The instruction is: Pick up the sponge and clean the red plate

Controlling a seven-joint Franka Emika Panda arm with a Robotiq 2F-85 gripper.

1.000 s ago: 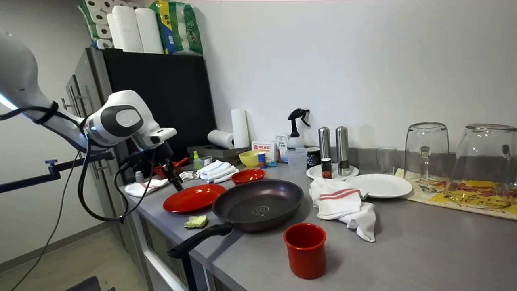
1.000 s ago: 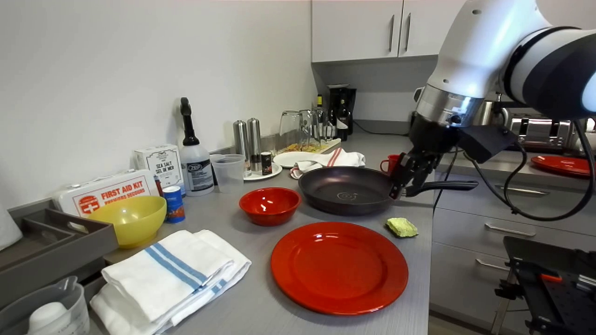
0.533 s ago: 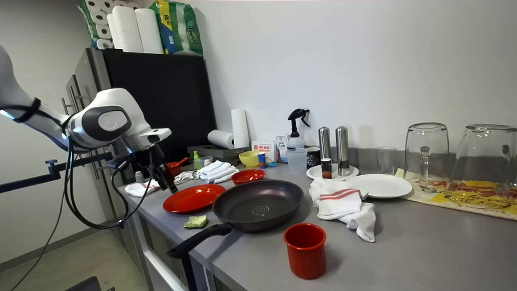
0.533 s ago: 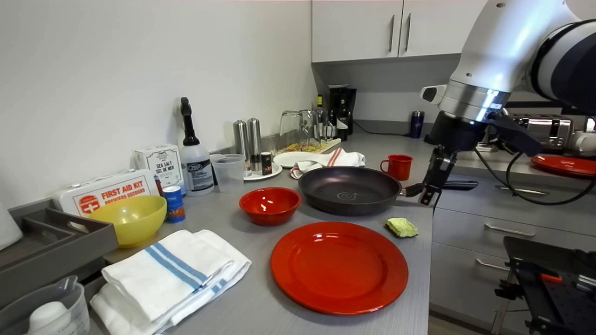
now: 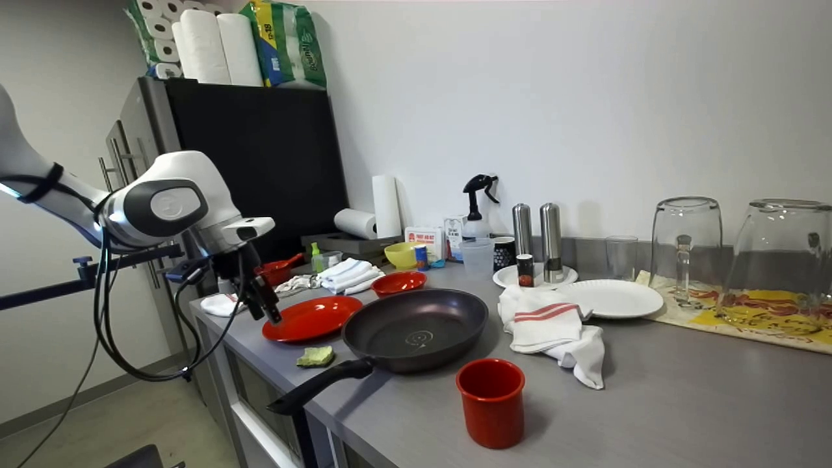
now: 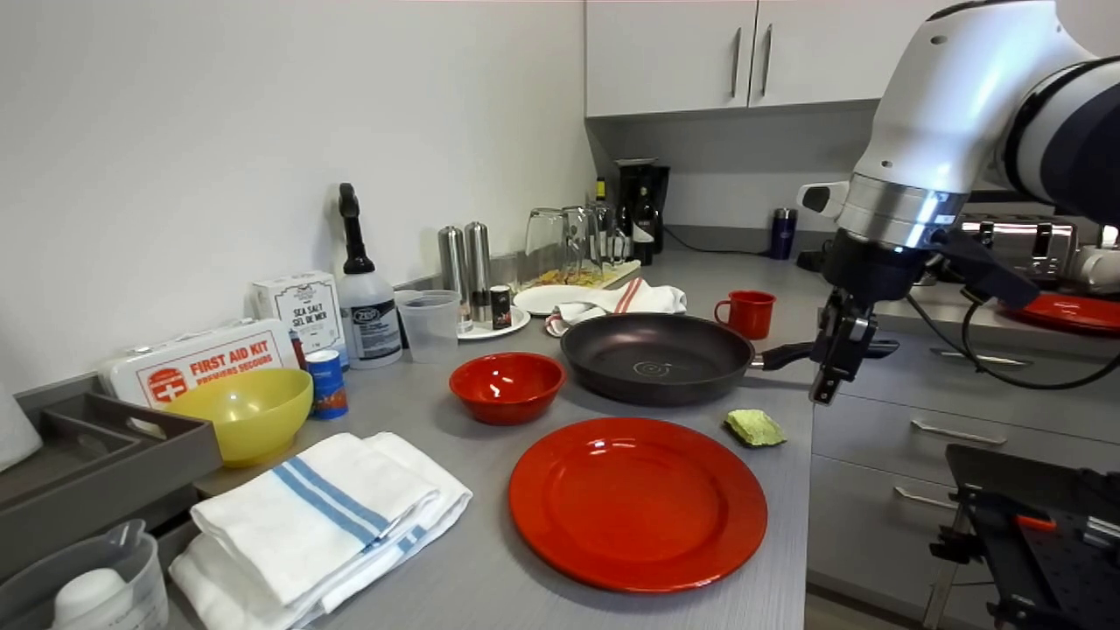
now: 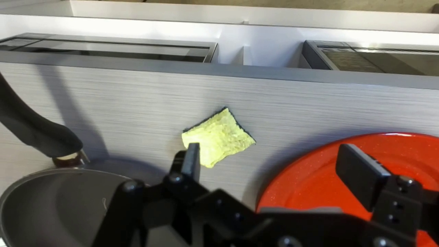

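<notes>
Spread wide and pinching nothing, the gripper [image 7: 270, 154] hangs in the air, its body filling the bottom of the wrist view. Near that frame's centre lies the yellow sponge [image 7: 221, 135], flat on the counter [image 7: 130, 103], its lower left edge partly hidden by the gripper, a thin dark layer showing along its upper edges. It should be light and soft, squashing readily with little risk of breaking; if damp, it may slip slightly. The best hold is probably across two opposite edges, through the middle, leaving the underside free to wipe; pinching a corner could let it fold or twist. Straddling it low and squeezing only lightly should do, since it will likely give. In an exterior view, the red plate [image 6: 637, 505] sits low centre, glossy and flat, near the sponge but not touching it, and likely to slide under a hard scrub. Higher in that frame rests the black frying pan [image 6: 656, 359], with the red bowl [image 6: 507, 388] to its left. At lower left lie folded towels [image 6: 324, 507].
</notes>
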